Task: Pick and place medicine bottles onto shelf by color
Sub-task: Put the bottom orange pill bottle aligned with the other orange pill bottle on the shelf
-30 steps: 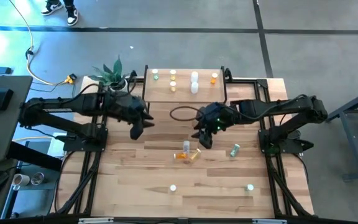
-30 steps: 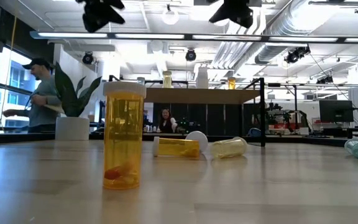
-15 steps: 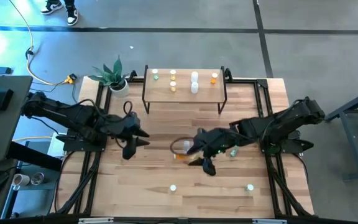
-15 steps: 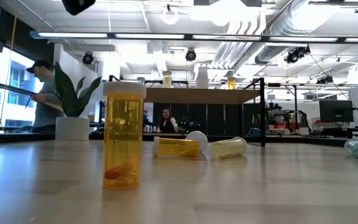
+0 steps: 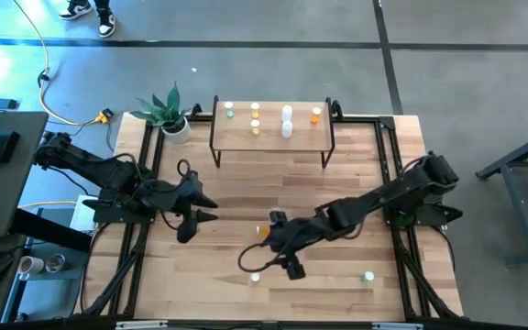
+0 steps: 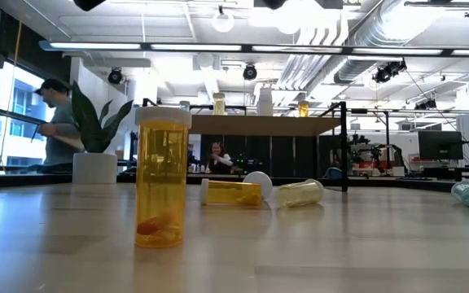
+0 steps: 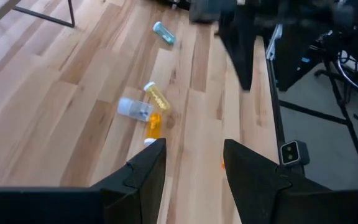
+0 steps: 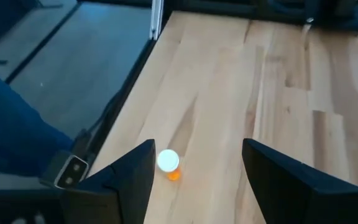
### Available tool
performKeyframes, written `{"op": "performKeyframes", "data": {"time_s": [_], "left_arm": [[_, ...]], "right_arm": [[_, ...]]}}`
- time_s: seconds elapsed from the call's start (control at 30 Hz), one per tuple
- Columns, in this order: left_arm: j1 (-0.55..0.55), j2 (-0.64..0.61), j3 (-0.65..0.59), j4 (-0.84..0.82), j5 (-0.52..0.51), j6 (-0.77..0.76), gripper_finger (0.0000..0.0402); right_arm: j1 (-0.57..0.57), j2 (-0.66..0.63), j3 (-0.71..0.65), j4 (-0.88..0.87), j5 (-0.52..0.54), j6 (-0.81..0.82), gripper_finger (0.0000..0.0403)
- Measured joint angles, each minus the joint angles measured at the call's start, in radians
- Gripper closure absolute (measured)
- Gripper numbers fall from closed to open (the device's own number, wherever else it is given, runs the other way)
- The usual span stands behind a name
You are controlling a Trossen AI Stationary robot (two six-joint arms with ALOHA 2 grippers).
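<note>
Med bottles: 12 total.

On shelf (image 5: 271, 137), 6:
- 1 green shelf bottle (image 5: 229, 111)
- 2 yellow shelf bottles (image 5: 255, 109)
- 2 white shelf bottles (image 5: 287, 128)
- 1 orange shelf bottle (image 5: 315, 115)

On tabletop (image 5: 200, 266), 6:
- Lying, mid-table, 4: 1 lying yellow bottle (image 7: 156, 96), 1 lying clear bottle (image 7: 134, 108), 1 lying orange bottle (image 7: 153, 126), 1 lying green bottle (image 7: 165, 33).
- Upright nr front edge, 2: 1 upright orange bottle (image 5: 256, 277), 1 upright green bottle (image 5: 368, 275).

Misc: 2 robot arms (image 5: 99, 170), 1 potted plant (image 5: 165, 110) at far-left corner, 2 people (image 6: 55, 122) in bkgd.

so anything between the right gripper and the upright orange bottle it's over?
Nothing. In the right wrist view the open right gripper frames the orange bottle with only bare table between.
</note>
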Motion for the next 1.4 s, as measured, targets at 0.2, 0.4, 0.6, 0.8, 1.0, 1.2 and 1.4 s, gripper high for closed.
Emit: {"op": "performKeyframes", "data": {"time_s": [0.2,0.4,0.6,0.8,1.0,1.2,1.4], "left_arm": [[0.0,0.0,0.0,-0.001,-0.015,-0.001,0.0249],[0.0,0.001,0.0,-0.011,-0.049,0.001,0.0249],[0.0,0.001,0.0,-0.042,-0.048,0.001,0.0249],[0.0,0.001,0.0,-0.049,-0.048,0.0,0.0249],[0.0,0.001,0.0,-0.052,-0.048,0.0,0.0249],[0.0,0.001,0.0,-0.052,-0.048,0.001,0.0249],[0.0,0.001,0.0,-0.052,-0.048,0.001,0.0249]], "right_arm": [[0.001,0.082,0.0,0.08,-0.074,-0.048,0.0171],[-0.002,0.158,0.0,0.136,-0.137,-0.094,0.0171],[-0.001,0.238,0.0,0.205,-0.142,-0.137,0.0171],[-0.001,0.291,0.0,0.244,-0.143,-0.136,0.0171],[0.004,0.335,0.0,0.285,-0.157,-0.136,0.0171],[0.018,0.369,0.0,0.299,-0.17,-0.135,0.0171],[0.019,0.378,0.0,0.305,-0.163,-0.135,0.0171]]}}
